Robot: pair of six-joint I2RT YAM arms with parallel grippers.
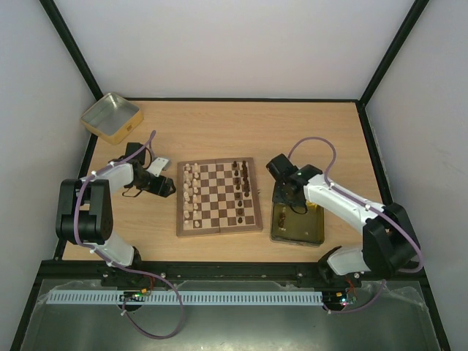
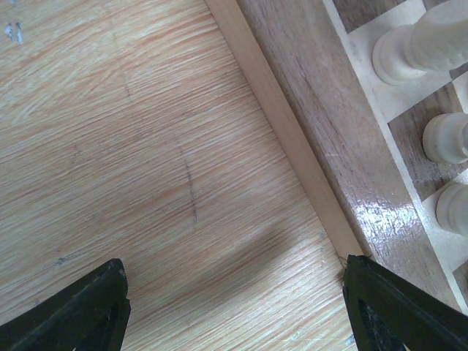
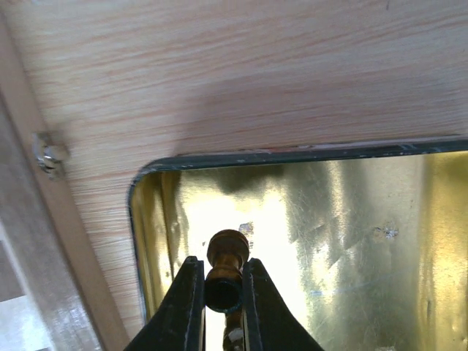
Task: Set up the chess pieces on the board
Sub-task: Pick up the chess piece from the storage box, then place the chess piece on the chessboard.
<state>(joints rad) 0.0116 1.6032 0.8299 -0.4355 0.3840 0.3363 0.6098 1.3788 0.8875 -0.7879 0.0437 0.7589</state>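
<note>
The pale wood desk (image 1: 219, 124) carries the board (image 1: 219, 230) at its centre, a gold tin (image 1: 110, 115) in the far left corner, and a second tin (image 1: 307, 225) just beside the board's right edge.

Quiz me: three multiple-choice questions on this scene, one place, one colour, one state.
1. The pieces along the board's left edge are: A dark brown, B cream, C red.
2. The right end effector is over: A the board, B the near tin, C neither.
3. The left end effector is: A open, B shut on a pawn, C shut on the board's rim.
Answers: 1 B, pale figures line that edge; 2 B, gold metal lies beneath its held dark piece; 3 A, jaws apart, nothing between.
</note>
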